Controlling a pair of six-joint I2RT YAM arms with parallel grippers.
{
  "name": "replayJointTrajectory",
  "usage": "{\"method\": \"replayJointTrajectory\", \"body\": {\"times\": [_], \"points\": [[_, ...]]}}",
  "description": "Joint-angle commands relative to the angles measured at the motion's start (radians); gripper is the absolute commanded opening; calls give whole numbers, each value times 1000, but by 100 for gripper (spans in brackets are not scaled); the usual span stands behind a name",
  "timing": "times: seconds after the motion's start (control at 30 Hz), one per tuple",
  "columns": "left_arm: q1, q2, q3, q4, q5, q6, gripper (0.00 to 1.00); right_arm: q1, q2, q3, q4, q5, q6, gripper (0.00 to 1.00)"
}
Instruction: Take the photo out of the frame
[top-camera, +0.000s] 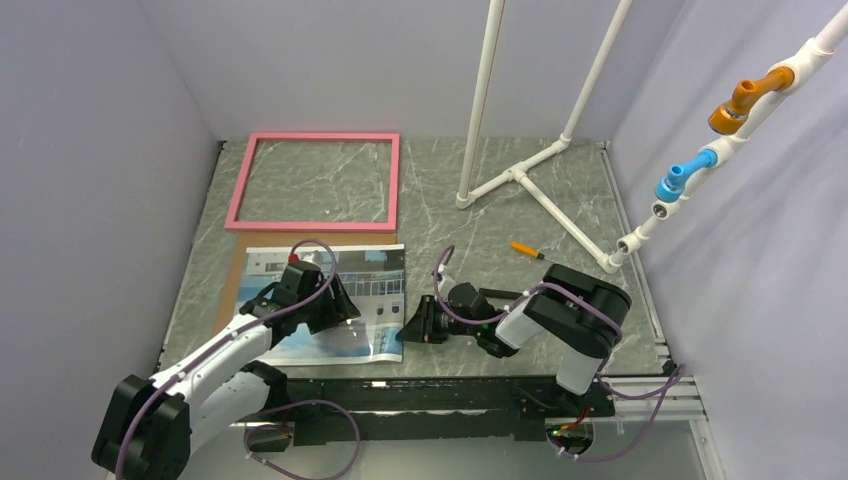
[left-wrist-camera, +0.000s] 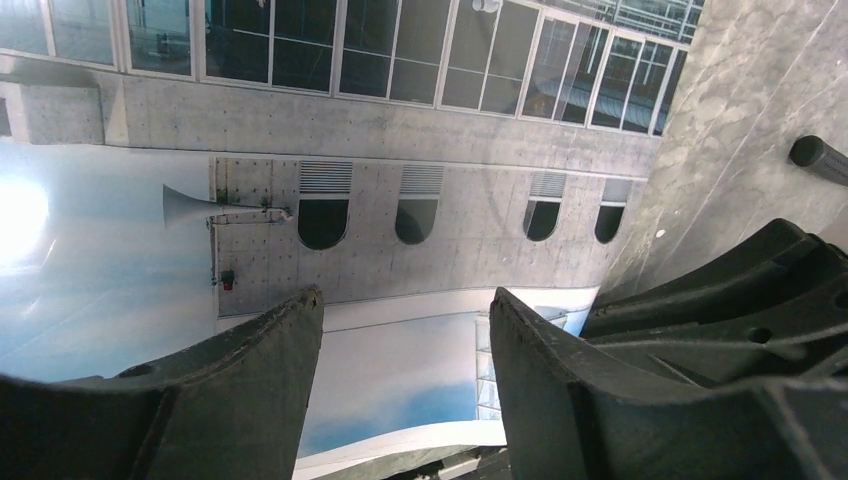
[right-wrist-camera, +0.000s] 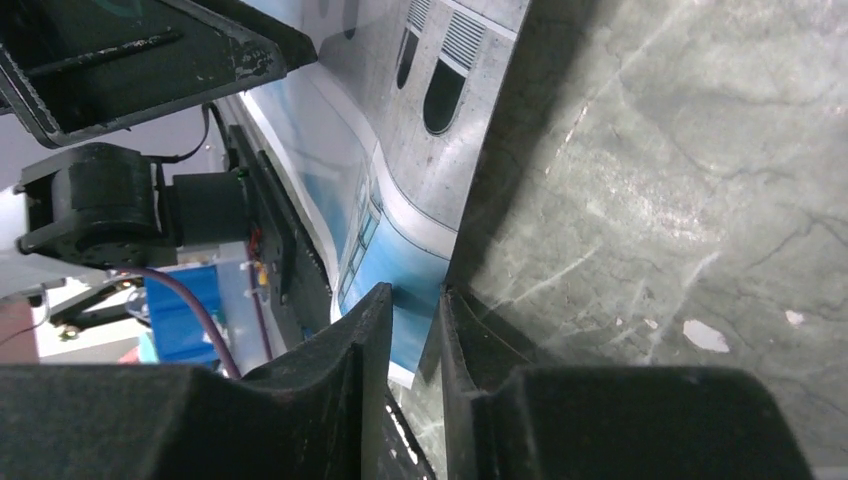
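The pink frame (top-camera: 312, 226) lies flat and empty at the back left, with bare table inside it. The photo (top-camera: 372, 272) lies in front of it on a brown backing board (top-camera: 232, 286). My left gripper (top-camera: 340, 303) hovers low over the photo's middle, open and holding nothing; the left wrist view (left-wrist-camera: 405, 310) shows the print (left-wrist-camera: 420, 120) between its fingers. My right gripper (top-camera: 412, 326) is at the photo's right edge. In the right wrist view (right-wrist-camera: 415, 300) its jaws stand a narrow gap apart, with the photo's blue edge (right-wrist-camera: 350, 190) running into that gap.
An orange-handled screwdriver (top-camera: 526, 249) lies right of centre. A white pipe stand (top-camera: 520, 176) stands at the back right, with pipes and coloured fittings (top-camera: 690, 176) along the right wall. The table's front rail (top-camera: 440, 395) runs just below the photo.
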Motion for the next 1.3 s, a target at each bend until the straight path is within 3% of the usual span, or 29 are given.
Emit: {"method": "replayJointTrajectory", "body": {"times": [0.0,0.07,0.13,0.33,0.47,0.63,0.8,1.03,1.17,1.27], "points": [[-2,-18,-27,9,-26,-17,66,-2,25,-16,204,-66,60,23],[-1,-21,-23,6,-26,-14,66,-6,38,-26,257,-81,86,26],[-2,-21,-15,-2,-25,-9,66,-11,55,-36,307,-99,101,36],[-2,-29,-15,-1,-21,-11,66,-27,106,-38,416,-131,142,39],[-2,-30,-12,-9,-22,-6,66,-60,128,-52,420,-128,147,47],[-2,-36,-14,-5,-19,-12,66,-101,99,-45,262,-92,50,54],[-2,-34,-13,-11,-22,-7,66,-98,132,-4,259,-117,47,51],[-2,-24,-16,2,-15,-14,66,-93,169,13,415,-171,127,40],[-2,-31,-15,-5,-18,-13,66,-92,147,17,446,-190,154,28],[-2,-36,-14,-5,-16,-13,66,-89,168,41,452,-196,166,26]]}}
